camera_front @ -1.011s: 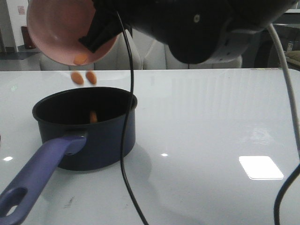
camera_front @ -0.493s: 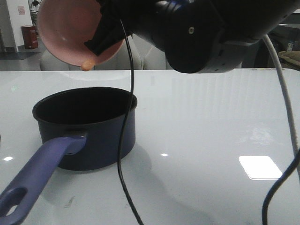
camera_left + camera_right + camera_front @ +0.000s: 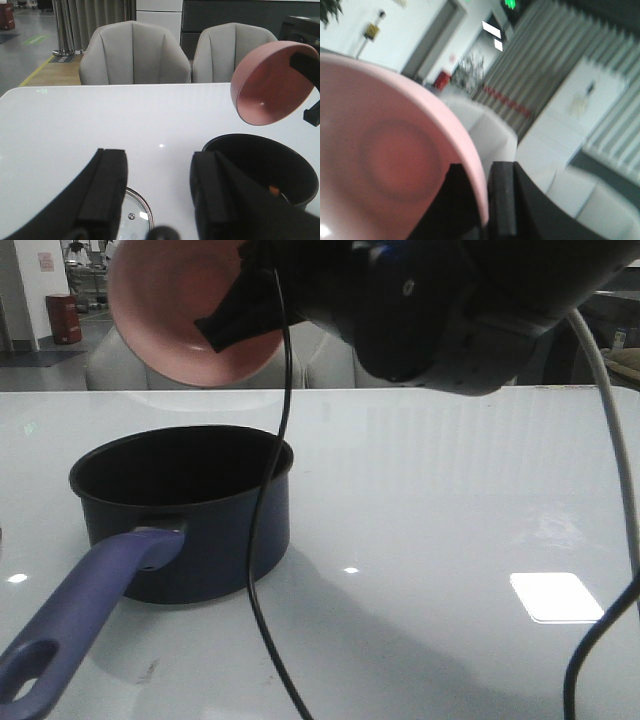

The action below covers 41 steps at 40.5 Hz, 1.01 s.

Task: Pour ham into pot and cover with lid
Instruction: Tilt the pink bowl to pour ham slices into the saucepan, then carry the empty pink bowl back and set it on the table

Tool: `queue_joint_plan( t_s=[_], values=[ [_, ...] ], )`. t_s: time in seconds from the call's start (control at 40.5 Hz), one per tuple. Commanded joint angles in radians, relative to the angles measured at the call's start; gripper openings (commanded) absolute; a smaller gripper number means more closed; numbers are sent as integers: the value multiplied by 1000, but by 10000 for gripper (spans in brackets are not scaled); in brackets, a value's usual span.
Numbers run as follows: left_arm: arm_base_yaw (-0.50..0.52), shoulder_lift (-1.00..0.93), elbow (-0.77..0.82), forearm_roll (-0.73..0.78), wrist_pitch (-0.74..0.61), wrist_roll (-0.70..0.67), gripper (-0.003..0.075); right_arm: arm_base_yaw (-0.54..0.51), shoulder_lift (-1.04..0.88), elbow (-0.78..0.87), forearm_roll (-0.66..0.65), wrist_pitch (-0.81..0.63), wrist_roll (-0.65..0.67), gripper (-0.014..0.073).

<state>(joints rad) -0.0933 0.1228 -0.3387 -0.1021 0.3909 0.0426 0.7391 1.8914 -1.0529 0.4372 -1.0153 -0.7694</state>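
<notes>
Above the pot (image 3: 185,510) I've got the pink bowl (image 3: 190,315) tipped hard on its side, mouth facing out and down, with nothing visible inside it. My right gripper (image 3: 482,200) is clamped on the bowl's rim, one finger inside and one outside, and the right arm fills the space over the pot in the front view. The pot sits on the white surface (image 3: 450,540) with its long purple handle (image 3: 85,615) running toward the camera. From the left wrist view I can pick out one small orange piece of ham (image 3: 273,190) low inside the pot's black interior, against the near wall; the rest of the pot floor is hidden from me there. My left gripper (image 3: 157,195) hangs well above the surface beside the pot, fingers spread wide apart and gripping nothing. Right under that gripper lies the glass lid (image 3: 135,212), flat on the surface, its metal rim catching the light and its dark knob just showing at the frame edge. Beyond the pot, two pale chairs (image 3: 134,55) stand at the far edge of the surface.
</notes>
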Motion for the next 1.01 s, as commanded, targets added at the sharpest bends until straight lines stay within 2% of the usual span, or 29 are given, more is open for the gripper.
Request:
queue_joint_plan(
  t_s=[0.0, 0.247, 0.518, 0.74, 0.987],
  values=[
    [-7, 12, -24, -7, -75, -4, 353, -4, -108, -22, 119, 92, 45, 138],
    [-7, 12, -24, -7, -75, -4, 353, -55, -253, -22, 161, 580, 44, 138],
    [-7, 12, -24, -7, -75, -4, 353, -210, -387, -35, 181, 1015, 44, 138],
    [-7, 12, -24, -7, -75, -4, 353, -348, -459, -48, 181, 1195, 49, 138],
    [-7, 12, -24, -7, -75, -4, 353, -509, -457, -48, 179, 1394, 142, 138]
  ],
)
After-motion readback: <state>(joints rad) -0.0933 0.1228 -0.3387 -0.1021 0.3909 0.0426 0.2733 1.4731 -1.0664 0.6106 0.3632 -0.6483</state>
